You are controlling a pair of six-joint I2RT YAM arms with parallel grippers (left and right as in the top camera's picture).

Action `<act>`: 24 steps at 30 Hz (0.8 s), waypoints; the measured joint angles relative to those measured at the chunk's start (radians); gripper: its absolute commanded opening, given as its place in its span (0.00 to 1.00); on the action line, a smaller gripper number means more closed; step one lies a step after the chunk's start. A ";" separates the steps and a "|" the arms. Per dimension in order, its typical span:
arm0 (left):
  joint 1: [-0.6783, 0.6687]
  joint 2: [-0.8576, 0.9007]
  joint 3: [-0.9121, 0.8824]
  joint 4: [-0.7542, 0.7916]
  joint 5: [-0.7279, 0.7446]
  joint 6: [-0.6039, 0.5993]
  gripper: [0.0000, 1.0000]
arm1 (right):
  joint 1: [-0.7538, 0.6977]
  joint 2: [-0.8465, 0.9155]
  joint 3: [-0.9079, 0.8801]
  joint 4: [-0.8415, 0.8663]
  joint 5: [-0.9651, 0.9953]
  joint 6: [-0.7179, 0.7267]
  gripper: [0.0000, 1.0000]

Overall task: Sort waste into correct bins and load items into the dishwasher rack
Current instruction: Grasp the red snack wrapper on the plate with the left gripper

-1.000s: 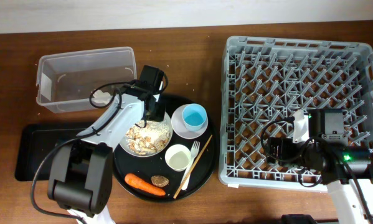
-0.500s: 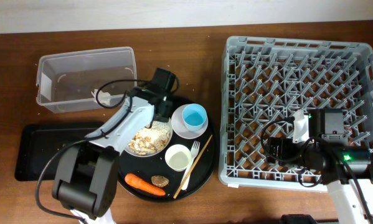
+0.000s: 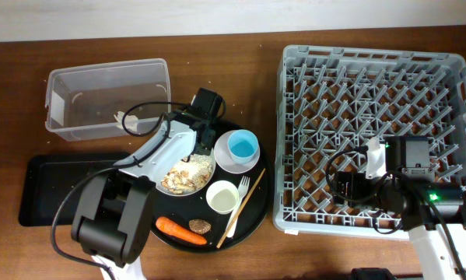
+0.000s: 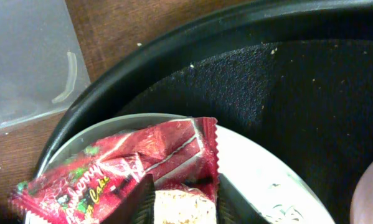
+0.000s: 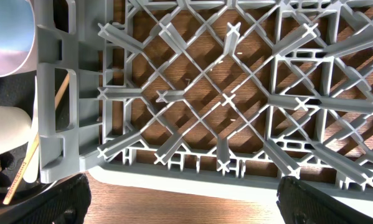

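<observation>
left wrist view: the red crinkled wrapper (image 4: 121, 168) lies flat on the white round plate (image 4: 261, 171). it is glossy foil with a zigzag-cut right edge, white stripes and green and yellow print. the left gripper (image 4: 186, 202) has its dark jaws parted, one tip over the wrapper's lower edge and the other just beside the zigzag end, so that end sits between them. beige crumbly grains (image 4: 181, 210) show in the gap. the plate rests in the large round black tray (image 4: 311, 93), which has a finely pebbled floor and a smooth raised rim. beyond the rim are the brown wood-grain counter (image 4: 124, 22) and a corner of the clear rectangular plastic tub (image 4: 24, 56), its wall smooth and cloudy.

overhead, the round tray also carries:
- the light blue cup (image 3: 242, 145), standing in the pale pink-white bowl (image 3: 224, 161)
- the small white cup (image 3: 223, 196)
- the white plastic fork (image 3: 243, 185) and the thin stick (image 3: 251, 189), lying side by side
- the tapered orange carrot (image 3: 180, 229)
- the small brown round piece (image 3: 200, 227), just beside the carrot's thin end

the shallow black rectangular tray (image 3: 46, 194) lies to the left of the round tray, below the tub. the grey plastic dishwasher rack (image 3: 373, 78), a square lattice with upright pegs, fills the right side. the right gripper (image 5: 186, 202) hangs over the rack's near edge with its jaws spread wide, holding nothing.
</observation>
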 measured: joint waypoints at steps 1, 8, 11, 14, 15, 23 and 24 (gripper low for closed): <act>0.000 0.003 0.000 -0.001 0.000 0.001 0.22 | 0.000 0.000 0.000 0.000 0.000 0.000 0.98; 0.000 0.006 0.000 -0.001 -0.003 0.013 0.11 | 0.000 0.000 0.000 0.000 0.000 0.000 0.99; 0.000 0.006 0.000 -0.008 -0.013 0.023 0.06 | 0.000 0.000 0.000 0.000 0.000 0.000 0.99; 0.000 0.007 0.002 -0.026 -0.023 0.023 0.00 | 0.000 0.000 0.000 0.000 0.000 0.000 0.98; 0.000 0.007 0.004 -0.031 -0.026 0.027 0.00 | 0.000 0.000 0.000 0.000 0.000 0.000 0.99; 0.000 0.007 0.087 -0.145 -0.030 0.027 0.01 | 0.000 0.000 0.000 0.000 0.000 0.000 0.99; 0.000 0.007 0.102 -0.159 -0.030 0.027 0.00 | 0.000 0.000 0.000 0.000 0.000 0.000 0.99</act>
